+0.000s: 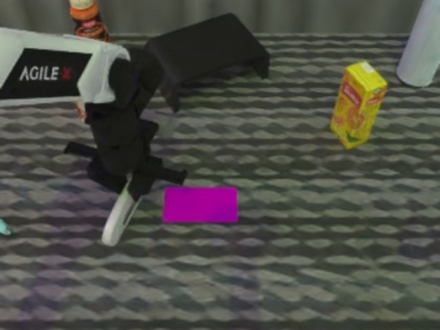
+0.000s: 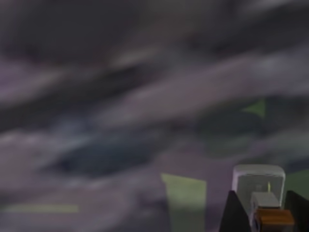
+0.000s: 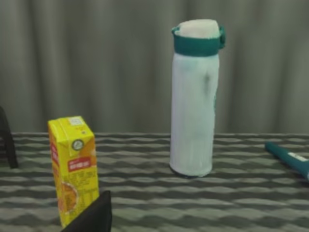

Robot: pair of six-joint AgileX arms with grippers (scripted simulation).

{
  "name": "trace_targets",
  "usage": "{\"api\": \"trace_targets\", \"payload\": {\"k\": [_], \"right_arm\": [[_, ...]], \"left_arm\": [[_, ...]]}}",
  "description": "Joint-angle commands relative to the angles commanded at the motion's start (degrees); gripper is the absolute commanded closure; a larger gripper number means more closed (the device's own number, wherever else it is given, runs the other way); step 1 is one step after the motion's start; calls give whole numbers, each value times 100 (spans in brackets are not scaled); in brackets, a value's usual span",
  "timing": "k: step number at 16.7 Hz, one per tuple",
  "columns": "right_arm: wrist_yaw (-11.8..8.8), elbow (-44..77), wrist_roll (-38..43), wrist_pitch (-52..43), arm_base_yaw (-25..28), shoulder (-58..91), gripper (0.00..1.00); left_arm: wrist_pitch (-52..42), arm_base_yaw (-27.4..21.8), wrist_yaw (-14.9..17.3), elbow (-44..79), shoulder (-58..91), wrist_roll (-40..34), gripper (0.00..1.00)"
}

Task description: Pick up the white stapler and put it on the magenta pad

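A: Grey-and-dark patterned table [image 1: 309,240] under a grey curtain backdrop. Left gripper [image 1: 132,187] down near the table's left side, pinching the slim white stapler with its grey underside [image 1: 118,218] at the upper end. Looked lifted and tilted, though hard to be sure from above.

B: And the flat bright magenta pad [image 1: 200,205]?

A: Just beside the stapler, on its right. Bare, not yet carrying anything.

B: Risks from there?

A: Gripped near one end, so likely to swing or slip out during the short carry. Could also land half off the pad, given the stapler's length against the pad's width, if lowered still angled.

B: Anything extra from the wrist views?

A: Left wrist view: dark fingers [image 2: 234,215] closed on the stapler's end [image 2: 258,186], a detail hidden under the arm from above; the rest only smeared table. Right wrist view: tall white cylindrical flask with a teal cap [image 3: 194,96] seen whole, cut off at the top view's edge, plus the yellow juice carton [image 3: 73,166] and a teal pen-like object [image 3: 289,158]. Right arm parked off to the right; could not tell its finger state.

B: Other clutter?

A: Black bench-like block [image 1: 206,51] at the back, well apart from the pad.
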Motion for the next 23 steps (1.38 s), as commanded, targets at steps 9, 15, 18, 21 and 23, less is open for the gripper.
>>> {"api": "trace_targets", "payload": {"k": [9, 15, 18, 21, 23], "right_arm": [[0, 0, 0, 0, 0, 0, 0], [0, 0, 0, 0, 0, 0, 0], [0, 0, 0, 0, 0, 0, 0], [0, 0, 0, 0, 0, 0, 0], [0, 0, 0, 0, 0, 0, 0]], "left_arm": [[-431, 22, -4, 335, -117, 3, 100], [-1885, 99, -8, 1249, -585, -14, 100], [-2017, 110, -8, 1351, -669, -13, 100], [-2006, 72, -10, 1347, -645, 7, 100], [-2047, -14, -10, 1474, -571, 204, 100]]}}
